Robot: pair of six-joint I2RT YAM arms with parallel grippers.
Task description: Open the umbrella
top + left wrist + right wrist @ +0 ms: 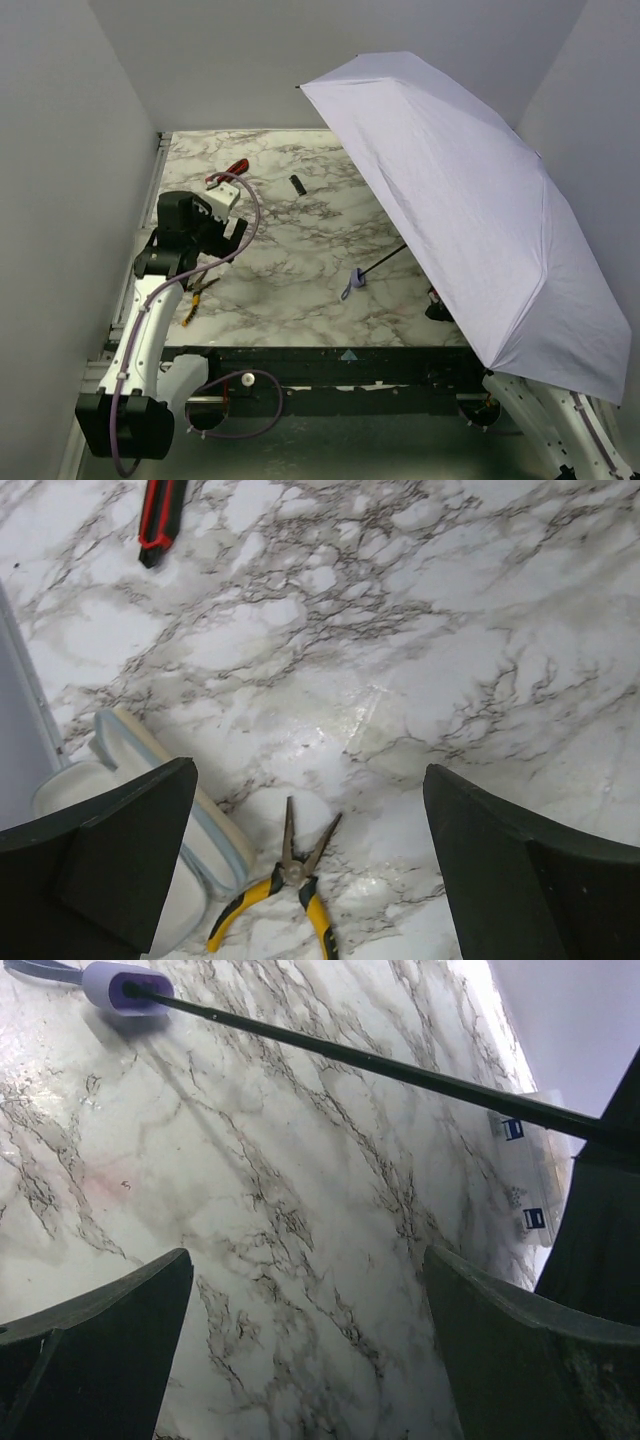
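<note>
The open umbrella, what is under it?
Its black shaft pokes out to the lavender handle on the marble table. The canopy covers the table's right side and most of the right arm.

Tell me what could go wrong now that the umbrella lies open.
1. The umbrella is unheld, resting on its handle; it may roll or tip.
2. It hides most of the right arm from the top camera, so moving could snag fabric.
3. The shaft crosses ahead of the open right gripper; a forward move could knock it.

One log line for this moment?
umbrella: open, handle on table | left claw: open, empty | right claw: open, empty
</note>
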